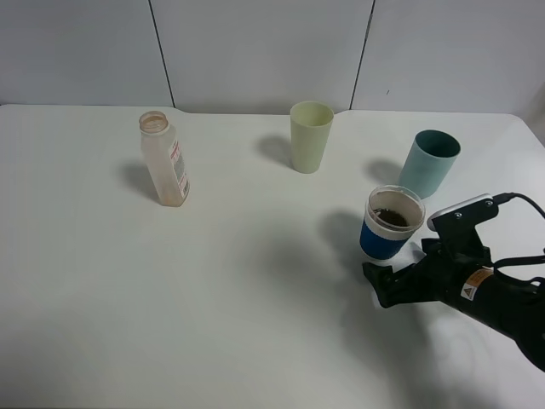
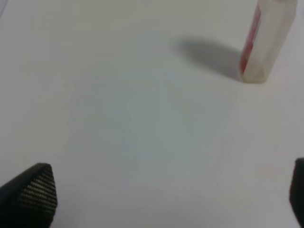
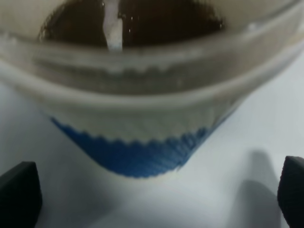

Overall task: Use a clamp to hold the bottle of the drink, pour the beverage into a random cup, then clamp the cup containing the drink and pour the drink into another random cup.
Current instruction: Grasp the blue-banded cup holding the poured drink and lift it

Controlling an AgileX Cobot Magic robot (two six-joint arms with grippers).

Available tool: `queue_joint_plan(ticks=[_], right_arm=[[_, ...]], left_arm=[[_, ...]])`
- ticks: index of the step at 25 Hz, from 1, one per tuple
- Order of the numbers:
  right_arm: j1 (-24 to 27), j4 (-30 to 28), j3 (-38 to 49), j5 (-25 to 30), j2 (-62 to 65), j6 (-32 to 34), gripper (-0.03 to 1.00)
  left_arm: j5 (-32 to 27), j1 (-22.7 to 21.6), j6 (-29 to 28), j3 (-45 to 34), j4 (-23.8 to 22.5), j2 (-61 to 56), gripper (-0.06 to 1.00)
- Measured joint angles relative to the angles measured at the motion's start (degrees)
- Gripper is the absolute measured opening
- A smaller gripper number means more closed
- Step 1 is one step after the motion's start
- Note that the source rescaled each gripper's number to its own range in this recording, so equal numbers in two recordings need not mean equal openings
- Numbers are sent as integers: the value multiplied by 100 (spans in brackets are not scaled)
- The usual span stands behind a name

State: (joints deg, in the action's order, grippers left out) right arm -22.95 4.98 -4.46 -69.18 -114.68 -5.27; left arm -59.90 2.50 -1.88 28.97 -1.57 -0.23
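My right end effector stood spread just beside the filled blue-sleeved cup. Judged best: straddle it squarely, close gently, keep it upright.

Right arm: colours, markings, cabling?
Right arm is matte black and boxy. A white camera module sits on top, with a black cable looping off it. There is a small orange-and-white sticker on the side. Left fingertips are black with ribbed pads.

black right arm with a white camera housing, thin black cable, orange-and-white warning sticker; ribbed black fingertips
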Motion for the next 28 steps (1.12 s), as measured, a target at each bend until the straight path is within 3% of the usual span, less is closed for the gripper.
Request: queue_joint_plan(ticks=[20,22,24,28], right_arm=[[0,-384,-550,-17,-11,-277,100],[0,-384,-550,-17,-11,-303,89],[0,-384,-550,-17,-11,-337,69],[0,-346,-550,-32,-11,-349,2]], left_arm=[[0,0,0,0,0,0,100],[0,0,0,0,0,0,100],[-7,0,0,0,0,0,100],[-6,0,0,0,0,0,100]])
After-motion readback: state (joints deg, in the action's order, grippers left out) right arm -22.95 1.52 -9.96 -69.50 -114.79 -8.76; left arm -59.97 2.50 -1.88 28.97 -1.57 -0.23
